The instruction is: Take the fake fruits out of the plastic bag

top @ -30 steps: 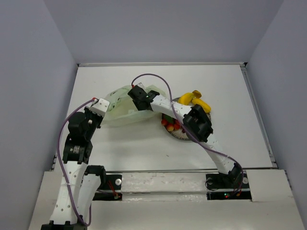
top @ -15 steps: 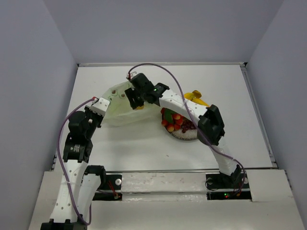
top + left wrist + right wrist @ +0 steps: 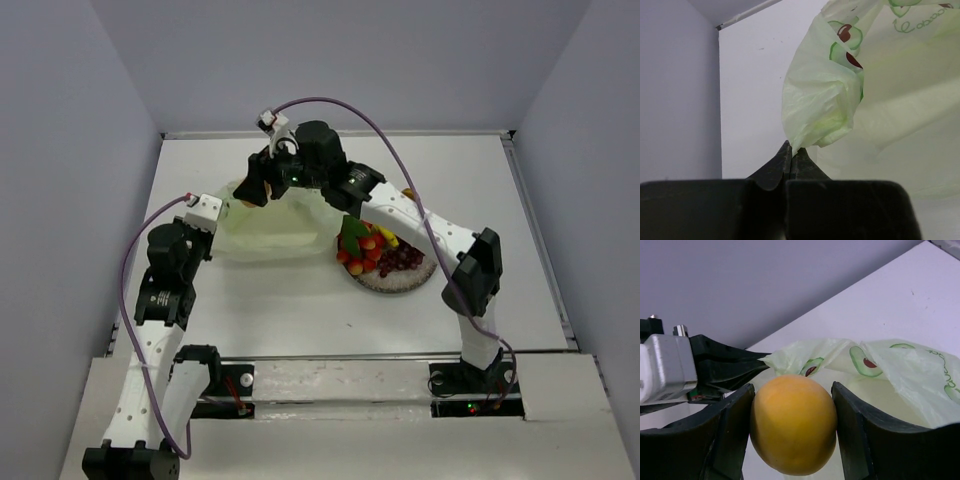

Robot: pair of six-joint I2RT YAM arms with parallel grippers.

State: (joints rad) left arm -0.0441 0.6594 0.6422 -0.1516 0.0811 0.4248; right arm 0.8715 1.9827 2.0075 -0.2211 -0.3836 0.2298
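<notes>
Our right gripper [image 3: 793, 395] and left gripper [image 3: 791, 150] are each closed on something; we take the rest by size. Largest is the white table [image 3: 300, 290]; on its far left lies the plastic bag [image 3: 275, 228], pale yellow-green and crumpled, with the left gripper's jaws pinched shut on a fold at its left edge. Right of the bag sits the speckled grey plate [image 3: 388, 287], holding fruits already out: red and orange round ones [image 3: 362, 248] and a dark grape bunch [image 3: 402, 258]. Smallest is the round orange fruit [image 3: 792, 425], clamped between the right gripper's two fingers and held above the bag's far-left part.

We judge the step in hand to be carrying this fruit to the plate. To do it well we would keep the squeeze firm, since a smooth ball can slip; rise clear of the film before swinging right; hold the left pinch so the bag is not dragged along; and set the fruit low on a bare patch of the plate, so that it neither rolls nor knocks the pile.

The right wrist view shows the fruit gripped on both sides, where the top view gives only a sliver of orange; both wrist views show the pinch up close; only the top view shows the plate; none tells us whether fruit remains in the bag.
</notes>
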